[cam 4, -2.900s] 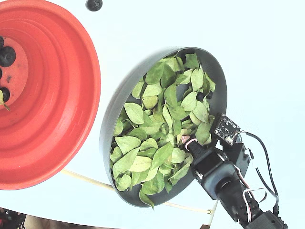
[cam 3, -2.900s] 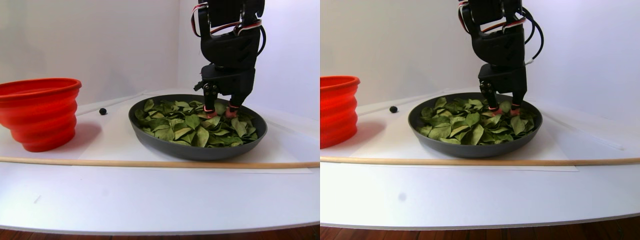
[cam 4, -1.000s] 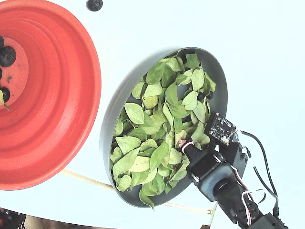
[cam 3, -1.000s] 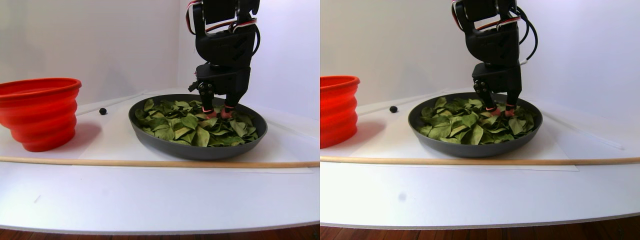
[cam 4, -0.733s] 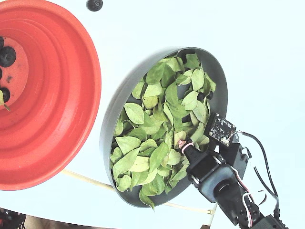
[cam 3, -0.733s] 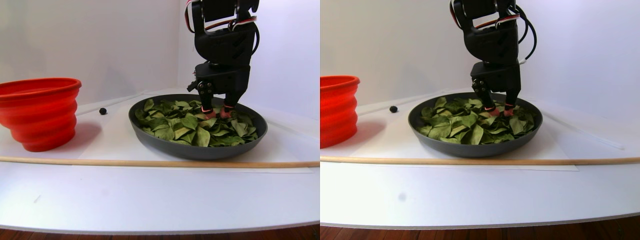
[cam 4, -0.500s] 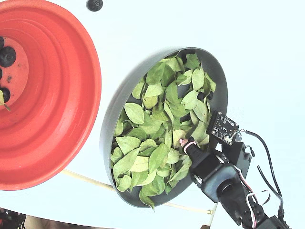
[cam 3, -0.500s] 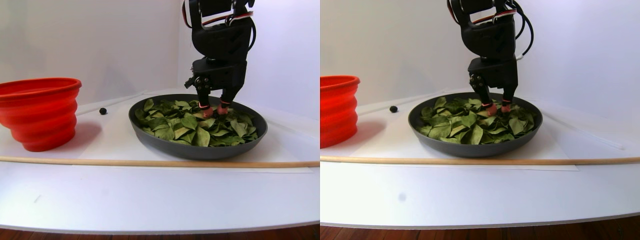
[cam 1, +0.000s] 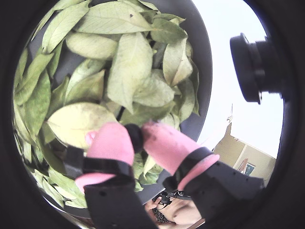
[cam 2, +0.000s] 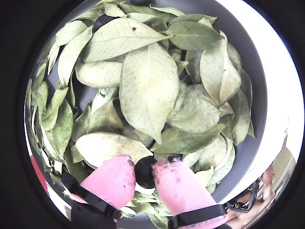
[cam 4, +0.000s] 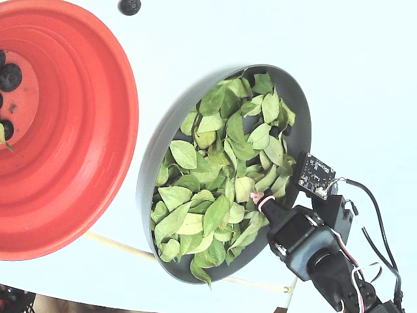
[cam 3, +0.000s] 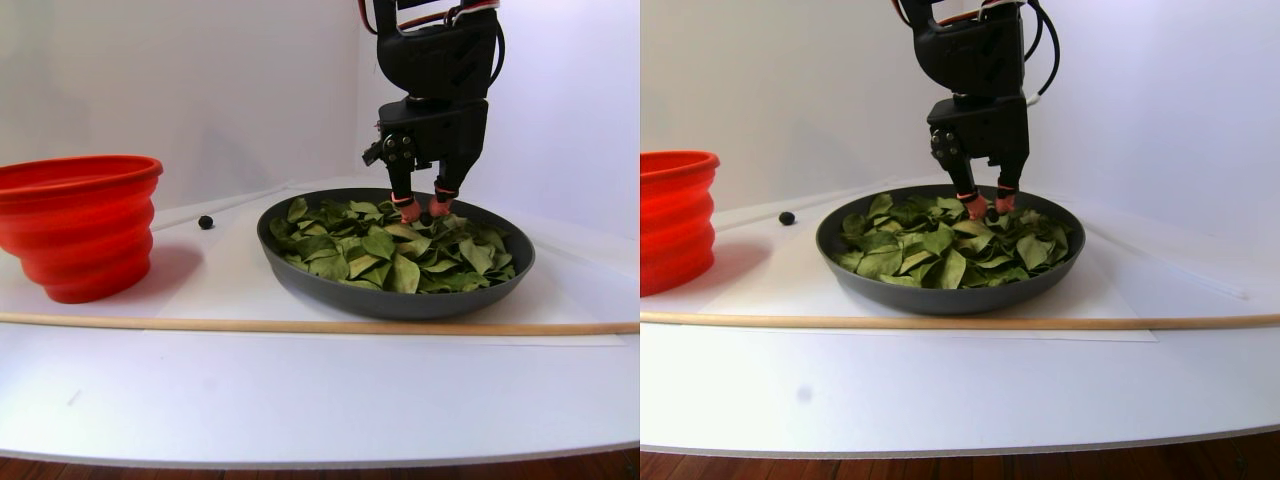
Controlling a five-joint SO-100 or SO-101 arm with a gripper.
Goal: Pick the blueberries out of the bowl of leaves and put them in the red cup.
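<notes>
A small dark berry [cam 2: 144,172] is pinched between the pink-padded tips of the pincer [cam 2: 145,179], whose jaws are closed to the berry's width, so that it can be carried without being crushed. The pincer is held just above the leaves [cam 2: 143,90] near the rim of the bowl [cam 4: 146,176], apparently clear of them, though this is hard to judge from the stereo pair view. A leaf may be caught against one pad [cam 1: 112,143]. The red cup [cam 4: 98,130], standing just beside the bowl on the worktop [cam 3: 300,390], already holds several blueberries [cam 4: 10,77] at its bottom. One stray berry [cam 4: 128,6] is seen on the worktop beyond the cup.
</notes>
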